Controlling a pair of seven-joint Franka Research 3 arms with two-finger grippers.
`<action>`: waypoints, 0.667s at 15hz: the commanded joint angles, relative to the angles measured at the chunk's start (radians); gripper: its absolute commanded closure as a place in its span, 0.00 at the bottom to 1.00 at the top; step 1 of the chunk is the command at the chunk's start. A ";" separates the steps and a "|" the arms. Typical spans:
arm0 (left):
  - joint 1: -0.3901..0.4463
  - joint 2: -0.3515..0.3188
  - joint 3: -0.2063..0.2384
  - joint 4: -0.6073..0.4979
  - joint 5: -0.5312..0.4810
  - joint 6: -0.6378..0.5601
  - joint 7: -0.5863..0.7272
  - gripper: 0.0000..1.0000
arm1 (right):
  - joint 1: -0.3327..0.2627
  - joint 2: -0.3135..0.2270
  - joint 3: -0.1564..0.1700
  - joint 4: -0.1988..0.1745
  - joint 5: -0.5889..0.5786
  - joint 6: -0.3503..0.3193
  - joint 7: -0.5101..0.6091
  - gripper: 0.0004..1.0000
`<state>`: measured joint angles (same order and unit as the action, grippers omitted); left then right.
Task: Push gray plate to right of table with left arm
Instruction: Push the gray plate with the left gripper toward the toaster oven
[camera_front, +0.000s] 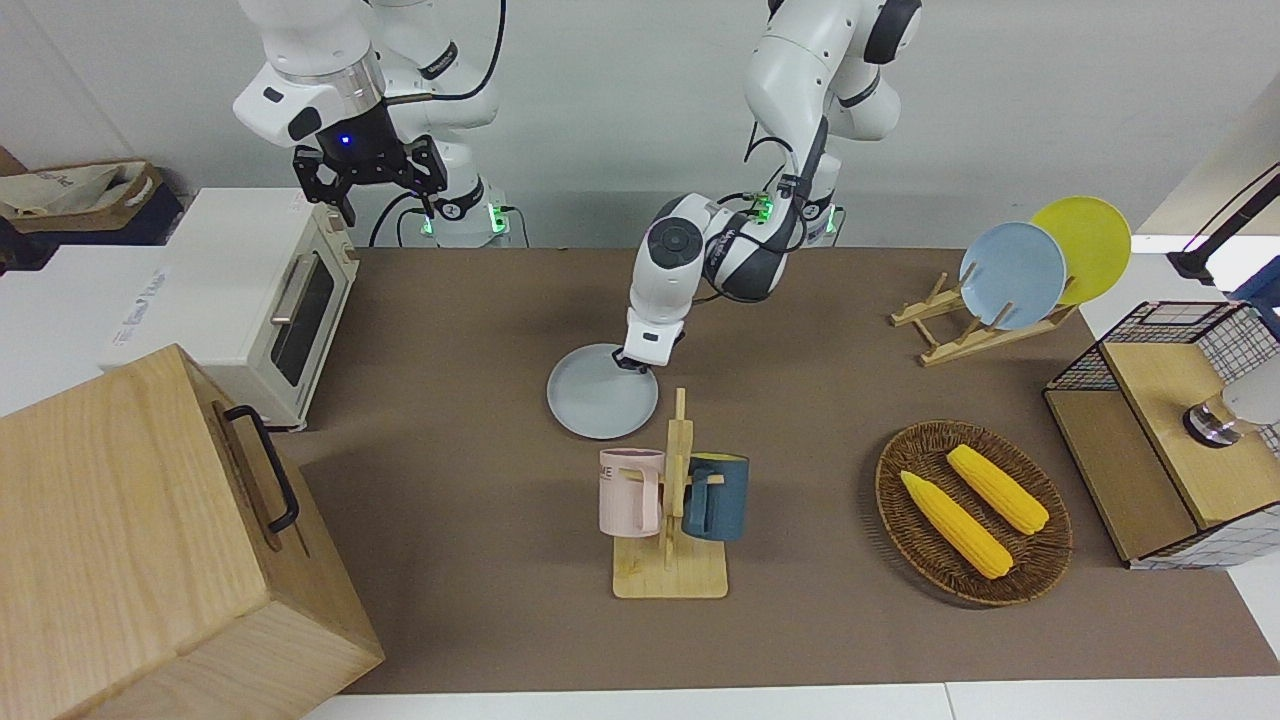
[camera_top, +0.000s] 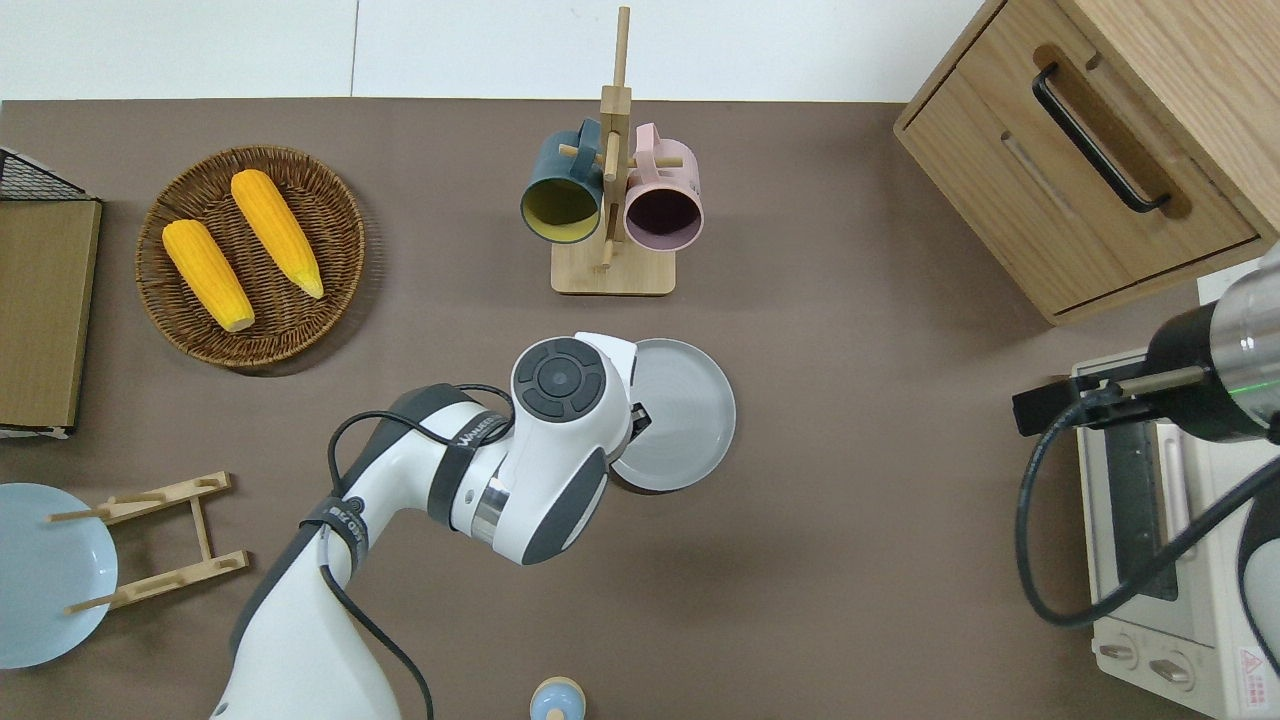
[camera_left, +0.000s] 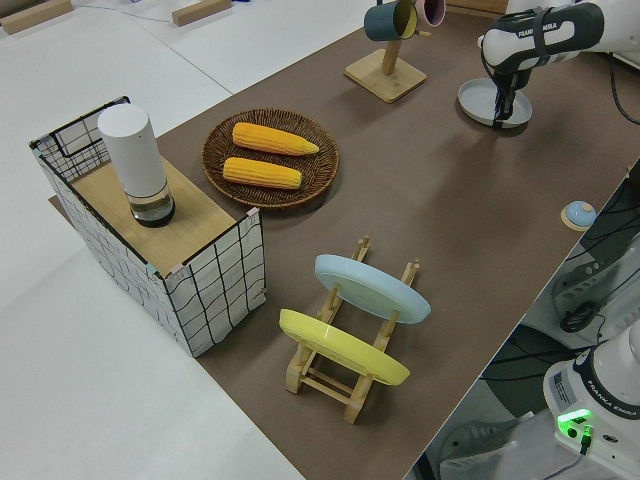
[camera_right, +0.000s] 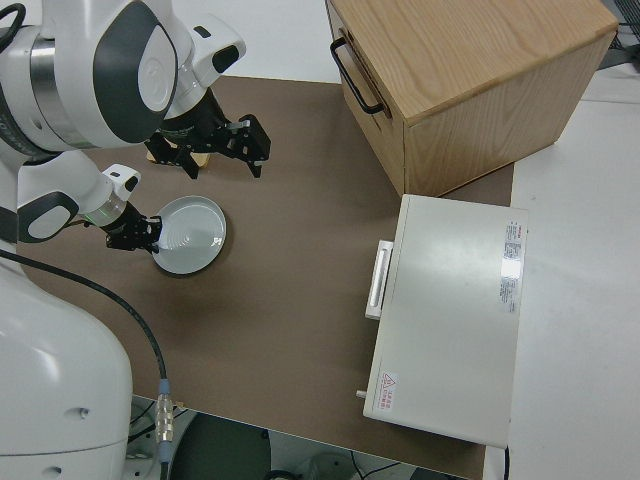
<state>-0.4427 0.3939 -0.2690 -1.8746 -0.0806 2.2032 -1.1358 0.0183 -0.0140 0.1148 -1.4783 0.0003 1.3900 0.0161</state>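
Note:
The gray plate (camera_front: 603, 392) (camera_top: 685, 415) lies flat on the brown table (camera_front: 480, 300), near its middle, a little nearer to the robots than the mug rack. It also shows in the left side view (camera_left: 485, 100) and the right side view (camera_right: 192, 237). My left gripper (camera_front: 632, 362) (camera_top: 640, 418) (camera_right: 135, 235) is shut and points down. Its tip rests on the plate's rim on the side toward the left arm's end of the table. The right arm, with the blue light, is parked, and its gripper (camera_front: 370, 185) (camera_right: 205, 150) is open and empty.
A wooden rack with a pink mug and a dark blue mug (camera_front: 672, 500) (camera_top: 610, 200) stands close to the plate. A white toaster oven (camera_front: 270, 300) and a wooden drawer cabinet (camera_front: 150, 540) fill the right arm's end. A corn basket (camera_front: 972, 512) and a plate rack (camera_front: 1010, 275) stand toward the left arm's end.

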 joint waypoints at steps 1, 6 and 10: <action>-0.066 0.111 -0.041 0.115 0.002 -0.002 -0.103 1.00 | -0.020 -0.003 0.016 0.009 0.004 -0.016 0.013 0.02; -0.184 0.207 -0.036 0.250 0.002 0.001 -0.216 1.00 | -0.020 -0.003 0.017 0.009 0.006 -0.016 0.013 0.02; -0.205 0.250 -0.033 0.293 0.002 0.003 -0.236 1.00 | -0.020 -0.003 0.017 0.009 0.006 -0.016 0.013 0.02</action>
<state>-0.6206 0.5739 -0.3120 -1.6343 -0.0796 2.2052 -1.3482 0.0183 -0.0140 0.1148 -1.4783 0.0003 1.3900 0.0161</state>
